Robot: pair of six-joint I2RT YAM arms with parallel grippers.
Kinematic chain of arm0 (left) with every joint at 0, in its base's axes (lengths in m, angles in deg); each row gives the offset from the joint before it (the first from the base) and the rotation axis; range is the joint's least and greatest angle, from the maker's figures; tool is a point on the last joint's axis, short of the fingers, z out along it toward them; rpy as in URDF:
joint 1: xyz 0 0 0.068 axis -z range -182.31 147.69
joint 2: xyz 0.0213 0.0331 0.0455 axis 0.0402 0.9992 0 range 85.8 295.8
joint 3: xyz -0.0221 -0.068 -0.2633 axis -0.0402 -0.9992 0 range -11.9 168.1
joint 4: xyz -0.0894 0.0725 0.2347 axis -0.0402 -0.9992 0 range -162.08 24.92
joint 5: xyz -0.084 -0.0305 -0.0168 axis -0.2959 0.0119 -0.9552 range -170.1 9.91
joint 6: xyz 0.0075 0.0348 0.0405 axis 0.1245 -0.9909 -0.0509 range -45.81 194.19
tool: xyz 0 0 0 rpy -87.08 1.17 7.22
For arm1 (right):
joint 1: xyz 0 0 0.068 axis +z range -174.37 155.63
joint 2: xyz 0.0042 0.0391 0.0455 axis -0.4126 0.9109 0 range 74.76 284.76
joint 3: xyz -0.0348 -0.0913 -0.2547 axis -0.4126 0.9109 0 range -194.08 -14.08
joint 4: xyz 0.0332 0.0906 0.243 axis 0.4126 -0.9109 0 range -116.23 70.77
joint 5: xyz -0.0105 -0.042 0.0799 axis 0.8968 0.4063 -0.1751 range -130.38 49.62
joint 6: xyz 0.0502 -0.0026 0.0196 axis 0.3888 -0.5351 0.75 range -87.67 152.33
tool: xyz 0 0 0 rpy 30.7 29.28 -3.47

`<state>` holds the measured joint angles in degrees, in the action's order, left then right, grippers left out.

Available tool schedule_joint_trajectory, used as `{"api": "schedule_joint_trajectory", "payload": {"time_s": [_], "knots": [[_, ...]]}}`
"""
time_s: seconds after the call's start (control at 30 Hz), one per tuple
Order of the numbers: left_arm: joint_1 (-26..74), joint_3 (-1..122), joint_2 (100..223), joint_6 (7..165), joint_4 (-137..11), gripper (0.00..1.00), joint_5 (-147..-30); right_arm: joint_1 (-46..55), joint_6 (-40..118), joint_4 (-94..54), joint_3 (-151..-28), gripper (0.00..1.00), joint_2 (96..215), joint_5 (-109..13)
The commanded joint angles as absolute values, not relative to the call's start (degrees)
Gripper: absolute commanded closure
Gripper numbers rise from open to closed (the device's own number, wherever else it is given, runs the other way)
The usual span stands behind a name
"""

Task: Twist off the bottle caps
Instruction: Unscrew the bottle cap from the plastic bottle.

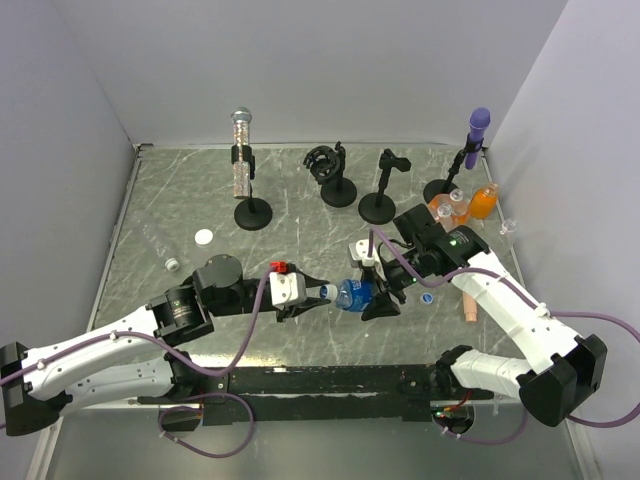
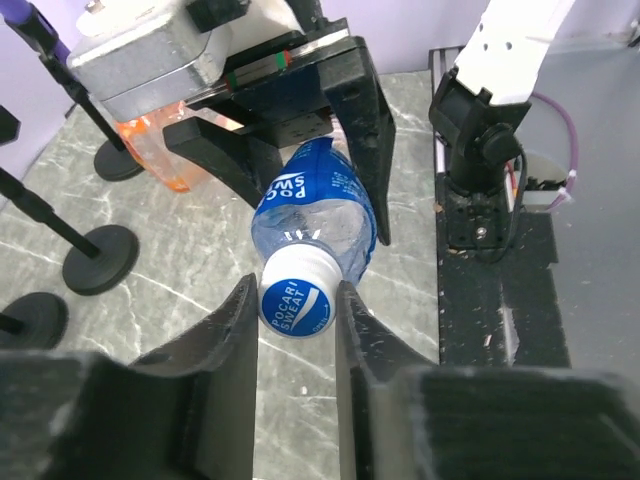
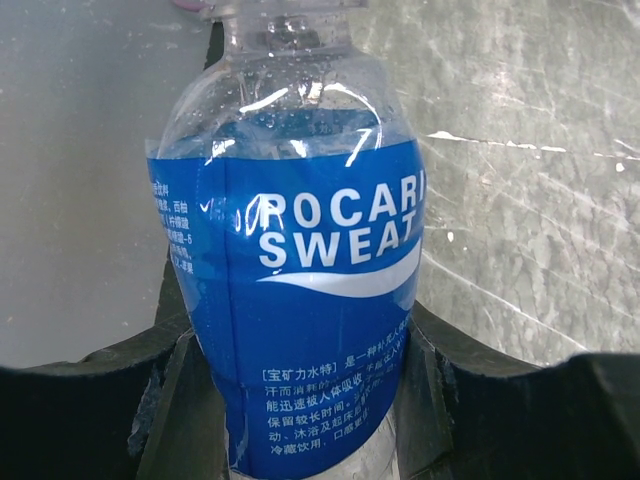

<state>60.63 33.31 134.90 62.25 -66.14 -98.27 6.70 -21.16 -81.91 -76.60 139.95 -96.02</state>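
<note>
A blue-labelled clear bottle (image 1: 357, 294) is tilted above the table middle, held between both grippers. My right gripper (image 1: 378, 290) is shut on its body; in the right wrist view the black fingers (image 3: 450, 400) press both sides of the blue label (image 3: 300, 300). My left gripper (image 1: 326, 293) is shut on its blue-and-white cap (image 2: 296, 305), with a finger (image 2: 225, 345) touching each side. Two orange bottles (image 1: 484, 200) stand at the back right. A loose white cap (image 1: 204, 237) lies at the left and a blue cap (image 1: 427, 297) by the right arm.
Black round-based stands (image 1: 253, 212) line the back, one holding a silver glitter microphone (image 1: 240, 150) and one a purple microphone (image 1: 478, 125). A small clear bottle (image 1: 158, 244) lies at the left edge. A peach-coloured object (image 1: 467, 308) lies partly under the right arm.
</note>
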Motion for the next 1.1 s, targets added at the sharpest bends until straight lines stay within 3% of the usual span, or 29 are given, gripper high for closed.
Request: {"api": "schedule_joint_trajectory", "payload": {"time_s": [0.0,0.03,0.2,0.37,0.63,0.93,1.0,1.07], "knots": [[60.7,33.1,134.3,64.8,-63.1,0.9,-98.9,6.3,-21.4,-80.6,-76.5,0.75,140.1,-97.2],[60.7,33.1,134.3,65.7,-63.0,0.99,-98.3,6.4,-20.9,-80.1,-76.3,0.75,140.0,-96.4],[60.6,33.5,134.9,79.6,-63.9,0.99,-95.1,4.9,-16.0,-75.6,-75.3,0.75,139.2,-93.6],[60.5,33.9,136.6,98.5,-65.0,0.99,-84.8,2.7,-12.9,-72.6,-74.8,0.76,139.0,-91.2],[58.0,43.2,143.4,134.4,-80.9,0.99,-76.9,1.0,-11.6,-71.0,-74.3,0.76,138.7,-90.0],[54.4,42.7,143.9,143.1,-78.3,0.99,-80.8,-0.3,-11.5,-70.8,-73.8,0.76,137.5,-91.3],[53.9,42.5,144.0,142.5,-77.8,0.93,-81.6,-0.6,-11.5,-70.7,-73.5,0.76,137.3,-91.4],[53.6,42.2,143.8,141.7,-77.2,0.72,-82.3,-0.7,-11.4,-70.7,-73.4,0.76,137.2,-91.7]]}}
